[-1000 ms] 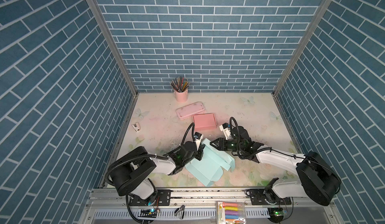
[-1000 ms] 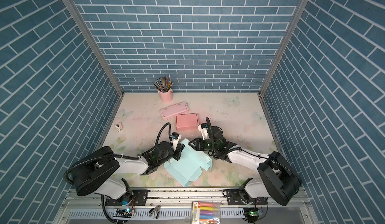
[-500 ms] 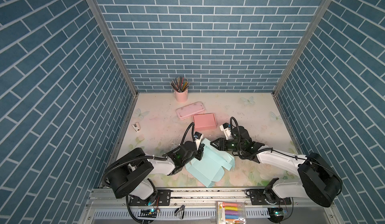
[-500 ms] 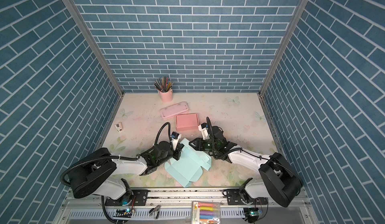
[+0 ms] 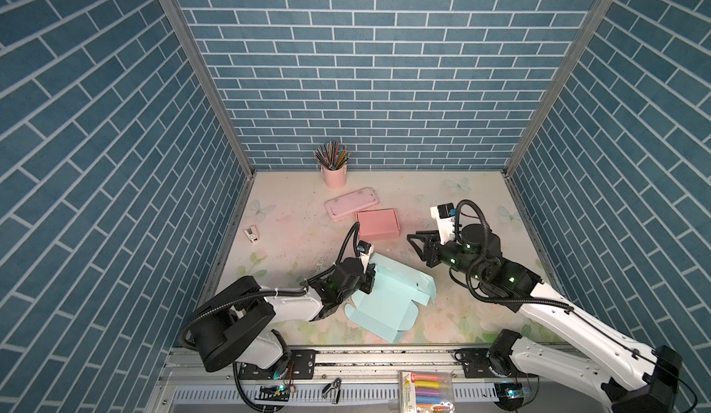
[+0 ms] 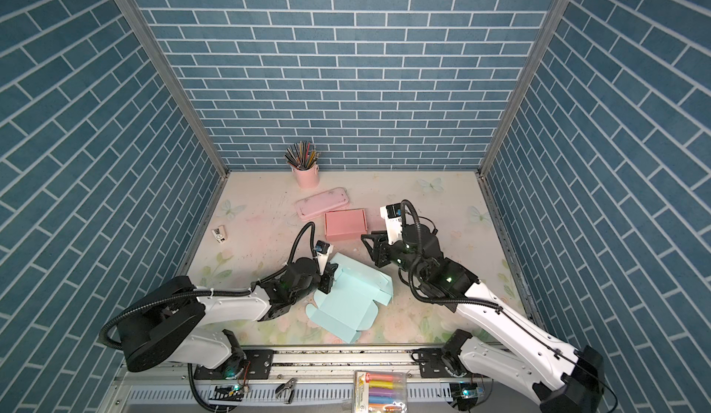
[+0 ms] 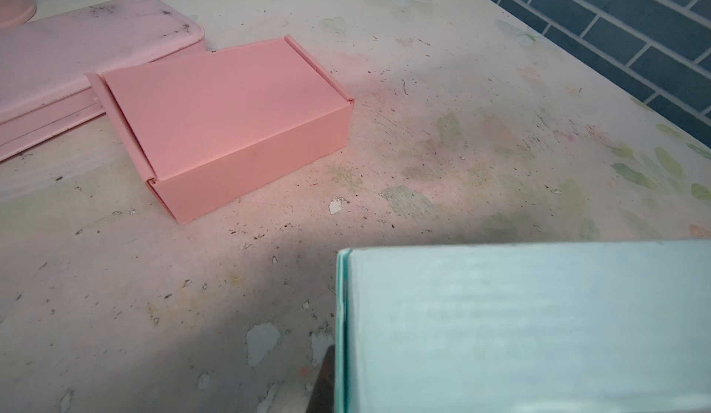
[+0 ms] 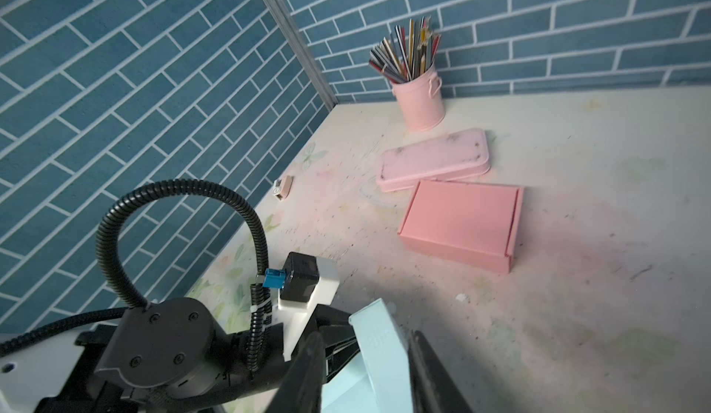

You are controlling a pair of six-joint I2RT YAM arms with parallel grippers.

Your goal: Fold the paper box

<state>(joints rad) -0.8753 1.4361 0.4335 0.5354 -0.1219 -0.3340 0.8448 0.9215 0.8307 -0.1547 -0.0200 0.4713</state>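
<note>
Both top views: left claw tight on paper box flap, right claw agape, empty, near pink box

Hardly any legible text. Clear plastic pack of coloured chalk sticks lying on the front metal rail, seen in both top views: the yellow card label at its end has bold print too small to read, and lower down what looks like a single digit 6. Small white-and-tan block by the left wall has a round dark mark on its face, unreadable. Both wrist views give no readable print.
</note>
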